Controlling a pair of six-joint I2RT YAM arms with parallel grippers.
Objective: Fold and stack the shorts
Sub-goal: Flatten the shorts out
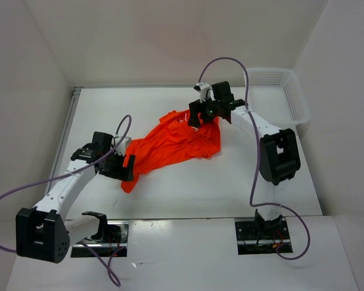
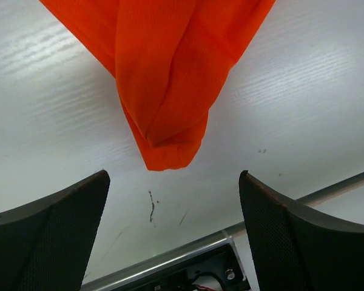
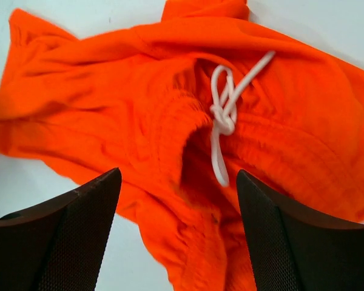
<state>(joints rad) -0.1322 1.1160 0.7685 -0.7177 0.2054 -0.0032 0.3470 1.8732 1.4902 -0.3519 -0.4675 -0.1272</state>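
Currently: shorts crumpled mid-bench, both sets of fingers open

Bright orange-red soft fabric shorts (image 1: 176, 145) lie bunched and wrinkled on the white matte bench (image 1: 230, 188), running diagonally from far right to near left. The fabric is a fine mesh knit, with a gathered elastic waistband and a knotted white cord drawstring (image 3: 224, 115) on top. The near-left end tapers to a folded, rounded tip (image 2: 164, 151).

The left gripper (image 1: 122, 165) sits low at that tip. Its black textured fingers (image 2: 60, 230) are spread wide with nothing between them; the cloth is just ahead, and I can't tell if they touch.

The right gripper (image 1: 203, 115) is over the waistband end. Its fingers (image 3: 291, 236) are also apart and not pinching cloth.

A white perforated plastic basket (image 1: 279, 94) sits at the far right corner, apart from the shorts. The bench surface shows small scuff marks (image 2: 151, 206).
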